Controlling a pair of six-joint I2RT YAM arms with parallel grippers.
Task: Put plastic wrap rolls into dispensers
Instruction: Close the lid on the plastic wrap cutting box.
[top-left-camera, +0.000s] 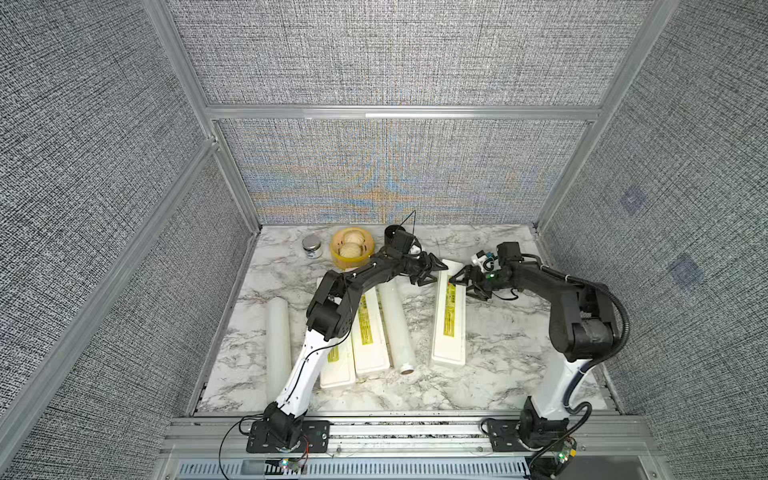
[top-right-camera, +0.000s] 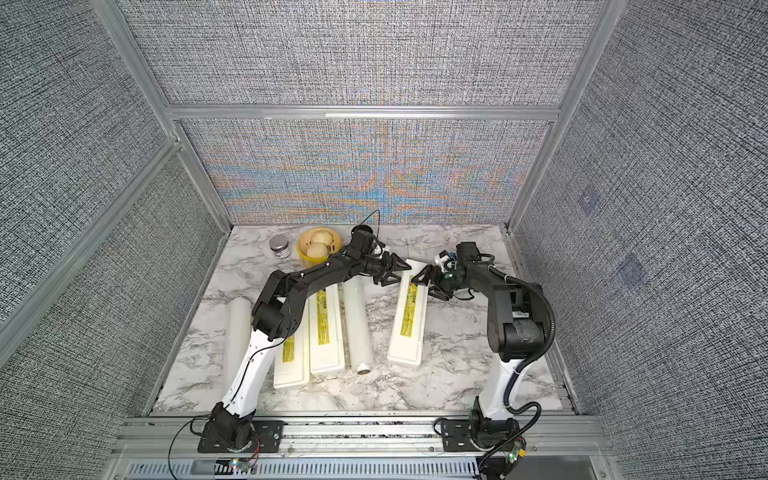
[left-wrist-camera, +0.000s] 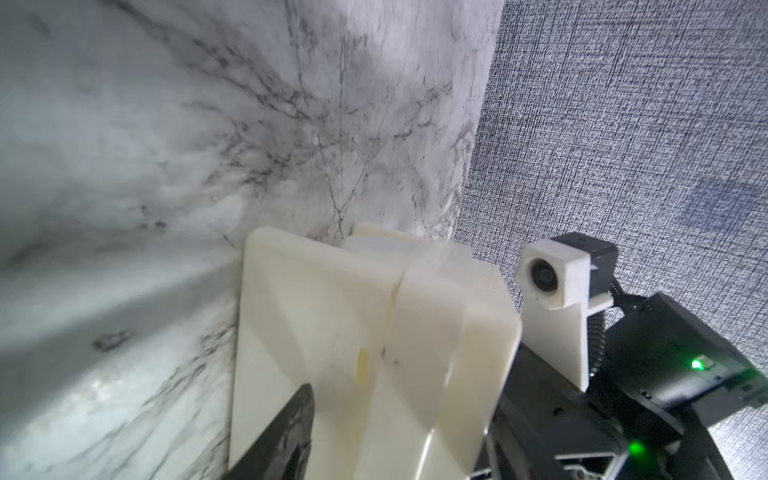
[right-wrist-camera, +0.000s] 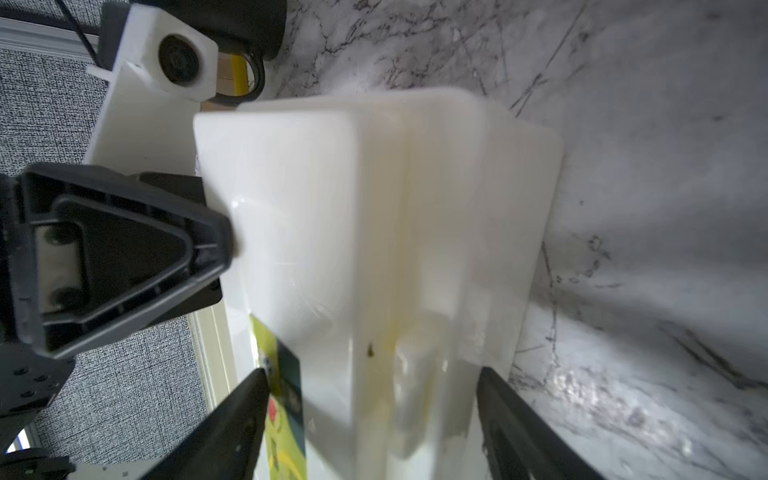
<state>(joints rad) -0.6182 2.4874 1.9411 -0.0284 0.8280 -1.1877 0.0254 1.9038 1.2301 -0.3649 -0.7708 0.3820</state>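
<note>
Three cream-white dispensers lie lengthwise on the marble table. The right dispenser (top-left-camera: 449, 332) (top-right-camera: 409, 328) has both grippers at its far end. My left gripper (top-left-camera: 434, 272) (top-right-camera: 397, 272) comes from the left and is part open at that end; one of its fingers (left-wrist-camera: 291, 428) lies on the box face (left-wrist-camera: 332, 311). My right gripper (top-left-camera: 459, 286) (right-wrist-camera: 374, 374) stands open astride the same end (right-wrist-camera: 332, 208), one finger by the yellow-green label. Two plastic wrap rolls lie loose: one in the middle (top-left-camera: 395, 324) (top-right-camera: 357, 324), one far left (top-left-camera: 277, 345) (top-right-camera: 239, 332).
Two more dispensers (top-left-camera: 370, 336) (top-left-camera: 338, 365) lie side by side, partly under my left arm. At the back stand a yellow steamer with buns (top-left-camera: 352, 248), a metal tin (top-left-camera: 312, 246) and a black cup (top-left-camera: 392, 232). Fabric walls enclose three sides.
</note>
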